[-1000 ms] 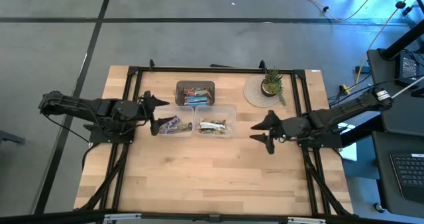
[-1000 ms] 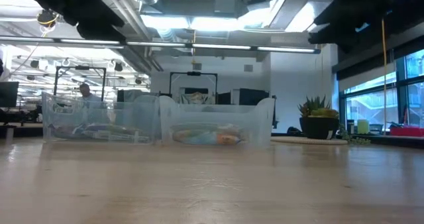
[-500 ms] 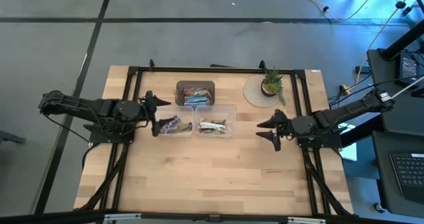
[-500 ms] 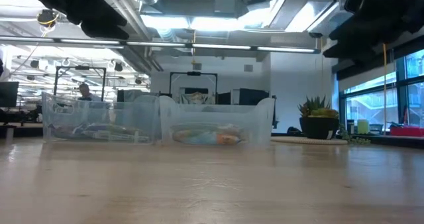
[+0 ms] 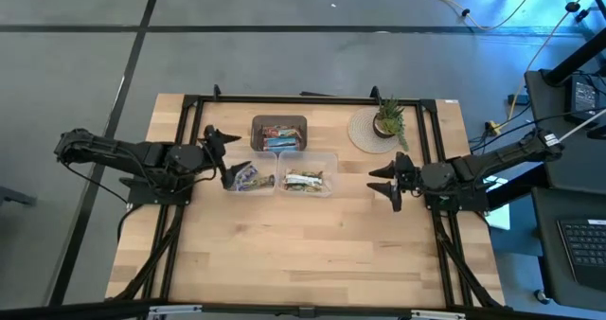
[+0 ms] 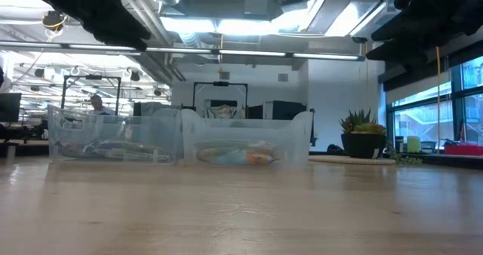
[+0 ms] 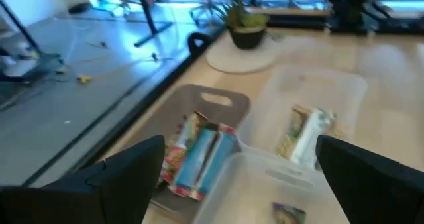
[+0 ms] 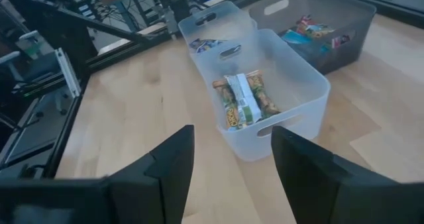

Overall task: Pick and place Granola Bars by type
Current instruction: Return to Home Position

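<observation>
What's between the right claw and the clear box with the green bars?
Just bare wooden table. The high view shows a plain strip of wood between the partly open right gripper and the clear box holding the green bars.

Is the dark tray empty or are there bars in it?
Not empty: the dark tray holds several wrapped bars, red and blue among them.

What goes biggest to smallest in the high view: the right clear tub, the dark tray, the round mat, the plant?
1. right clear tub
2. dark tray and round mat: too alike to rank
3. plant, smallest
</observation>
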Motion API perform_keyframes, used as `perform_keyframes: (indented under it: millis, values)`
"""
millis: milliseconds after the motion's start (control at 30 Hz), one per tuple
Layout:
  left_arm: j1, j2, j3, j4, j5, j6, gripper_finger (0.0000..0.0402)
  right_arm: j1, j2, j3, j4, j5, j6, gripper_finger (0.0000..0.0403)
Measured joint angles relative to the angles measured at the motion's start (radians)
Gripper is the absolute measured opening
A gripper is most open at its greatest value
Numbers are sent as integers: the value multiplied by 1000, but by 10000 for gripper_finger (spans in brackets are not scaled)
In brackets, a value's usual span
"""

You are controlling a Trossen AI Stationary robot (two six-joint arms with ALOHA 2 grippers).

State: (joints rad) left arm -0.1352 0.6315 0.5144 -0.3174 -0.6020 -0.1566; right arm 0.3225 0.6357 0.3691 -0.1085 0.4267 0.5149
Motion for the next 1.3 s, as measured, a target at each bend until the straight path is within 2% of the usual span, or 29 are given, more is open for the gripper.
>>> perform_keyframes:
  millis: [67,267,567,700,1067,1300]
  values:
    - [0,-8,0,2,-14,-6,382,-9,0,0,-2,0,1,204]
    - [0,3,0,0,64,56,382,-30,0,0,-1,0,2,204]
    - [0,47,0,-8,77,-2,373,-53,0,0,-1,0,3,204]
    - [0,46,1,-16,81,-4,341,-53,0,0,-2,0,2,204]
    - [0,-64,1,-145,50,15,205,-53,-43,0,-47,0,-23,204]
    - [0,-226,1,-207,-2,23,171,-52,-117,-2,-91,31,-25,204]
